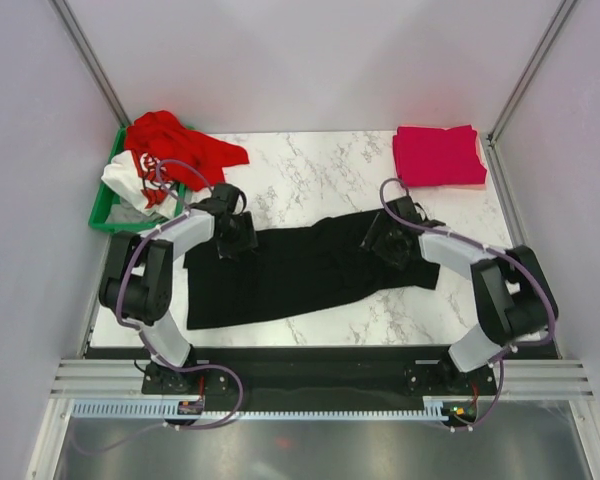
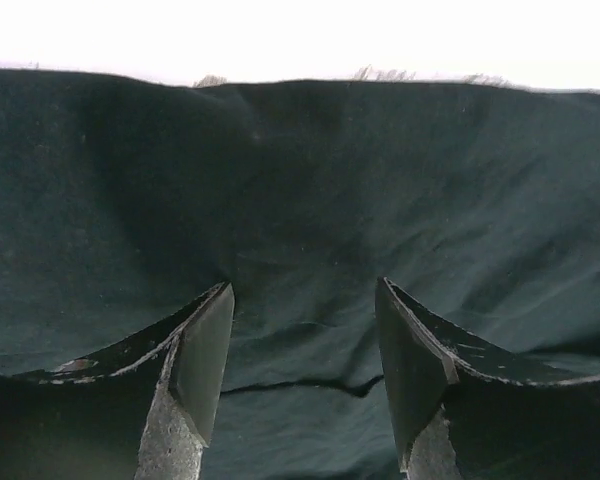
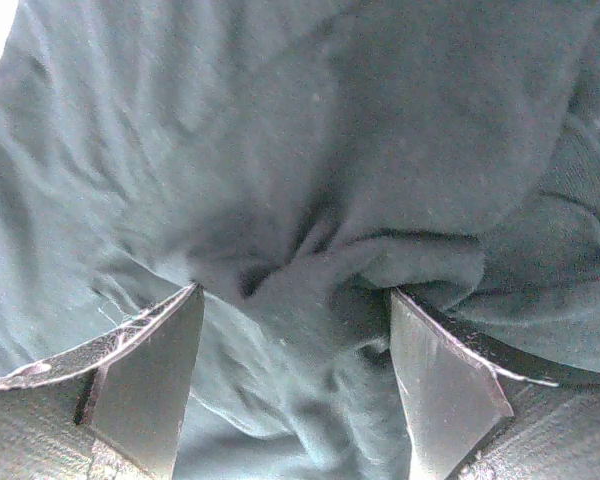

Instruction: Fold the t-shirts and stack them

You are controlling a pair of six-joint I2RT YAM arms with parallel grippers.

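The black t-shirt (image 1: 300, 270) lies spread and rumpled across the middle of the marble table (image 1: 310, 170). The left gripper (image 1: 238, 238) is over its 9 o'clock end and the right gripper (image 1: 385, 240) is toward 3 o'clock. At 1 o'clock the crimson-pink t-shirt (image 1: 438, 155) lies folded. At 10 o'clock the red t-shirt (image 1: 175, 145) and the white t-shirt (image 1: 130, 180) are heaped over the green bin (image 1: 105, 215) (the red print is too small to read). The wrist views show the jaws. The left ones stand apart over flat cloth, holding nothing. The right ones stand wide, with a bunched ridge of cloth between them, unclamped.
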